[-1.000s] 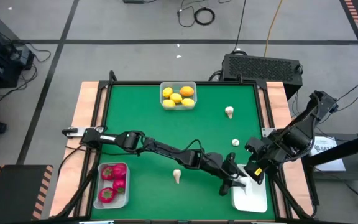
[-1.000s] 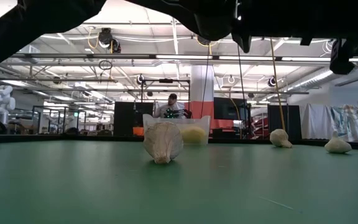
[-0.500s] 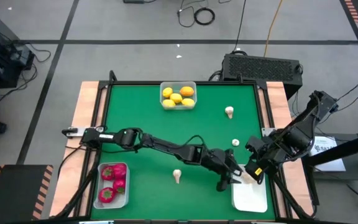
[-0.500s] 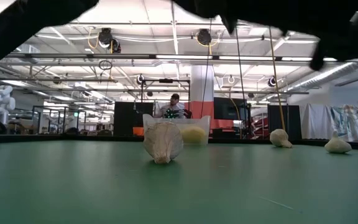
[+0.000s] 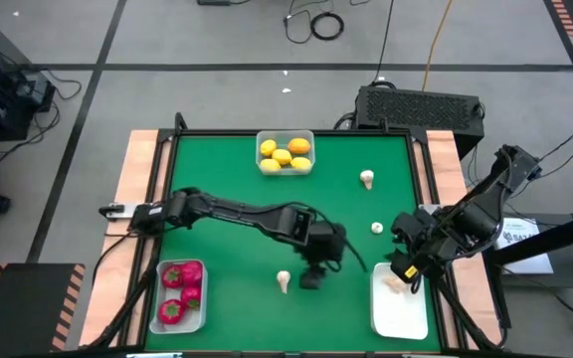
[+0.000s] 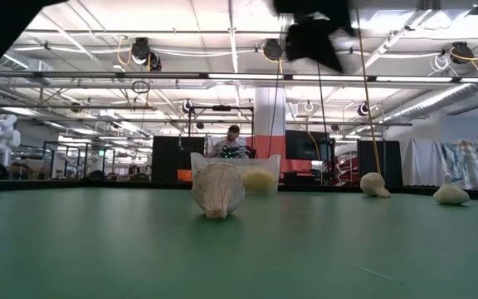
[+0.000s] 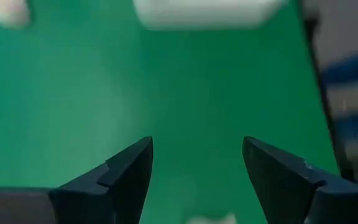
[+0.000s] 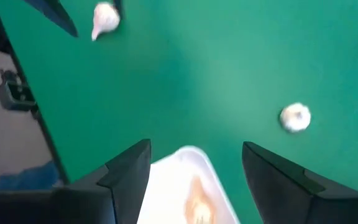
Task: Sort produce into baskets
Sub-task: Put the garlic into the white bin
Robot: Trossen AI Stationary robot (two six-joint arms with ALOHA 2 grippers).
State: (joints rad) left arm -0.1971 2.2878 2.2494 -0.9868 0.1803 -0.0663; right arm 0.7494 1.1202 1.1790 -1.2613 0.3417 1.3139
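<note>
Three white baskets stand on the green table. The far one (image 5: 286,152) holds yellow lemons. The near-left one (image 5: 180,295) holds red pieces. The near-right one (image 5: 399,310) holds one whitish garlic bulb. Three garlic bulbs lie loose on the table (image 5: 367,178) (image 5: 377,228) (image 5: 285,281). My left gripper (image 5: 311,276) hangs open and empty over the table, just right of the nearest loose garlic bulb; its fingers (image 7: 129,174) frame bare green. My right gripper (image 5: 406,267) is open and empty above the near-right basket's far end (image 8: 185,180).
The table has a raised dark rim (image 5: 421,179) and wooden side strips. In the low view the nearest garlic bulb stands in the middle, and two more (image 6: 374,184) (image 6: 451,193) lie at the right. A person sits in the room far behind.
My left gripper has swung from over the near-right basket toward the table's left edge and now hangs beside the nearest loose garlic bulb. The garlic bulb in that basket now shows uncovered. My right arm has moved slightly.
</note>
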